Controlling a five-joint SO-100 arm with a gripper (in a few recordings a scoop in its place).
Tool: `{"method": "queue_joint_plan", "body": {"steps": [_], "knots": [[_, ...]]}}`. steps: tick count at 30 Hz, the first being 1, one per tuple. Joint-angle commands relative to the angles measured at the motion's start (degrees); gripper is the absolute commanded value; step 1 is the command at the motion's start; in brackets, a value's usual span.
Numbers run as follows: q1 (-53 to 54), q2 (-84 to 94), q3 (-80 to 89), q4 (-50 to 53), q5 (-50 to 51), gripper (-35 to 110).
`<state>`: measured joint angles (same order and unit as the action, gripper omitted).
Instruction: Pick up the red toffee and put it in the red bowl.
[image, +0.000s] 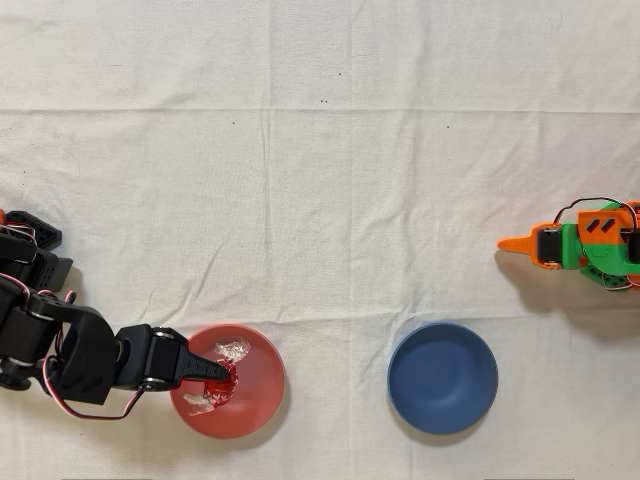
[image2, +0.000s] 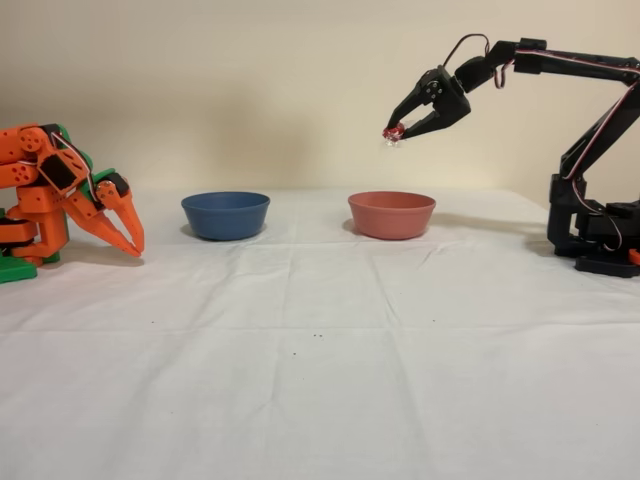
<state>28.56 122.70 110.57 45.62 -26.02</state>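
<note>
The black gripper (image: 222, 375) reaches over the red bowl (image: 255, 400), pinching the toffee (image: 226, 378). A blue bowl (image: 442, 377) sits well apart to the right.

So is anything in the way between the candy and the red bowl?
No. The red toffee is held in the gripper jaws, up in the air above the red bowl. Only open air lies between them, and the bowl looks empty.

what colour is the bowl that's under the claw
Salmon red, plain and matte. The bowl shows best in the overhead view, directly under the claw.
</note>
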Motion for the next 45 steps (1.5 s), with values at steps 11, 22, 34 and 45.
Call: {"method": "queue_joint_plan", "body": {"steps": [11,22,34,45], "knots": [[3.52,-3.52,5.36,-7.47,-0.35,5],[5.71,-8.79,6.68,-14.06,-1.67,5],[7.56,-10.99,5.71,-15.38,-1.32,8],[7.47,-9.84,6.59,-15.03,0.35,30]]}}
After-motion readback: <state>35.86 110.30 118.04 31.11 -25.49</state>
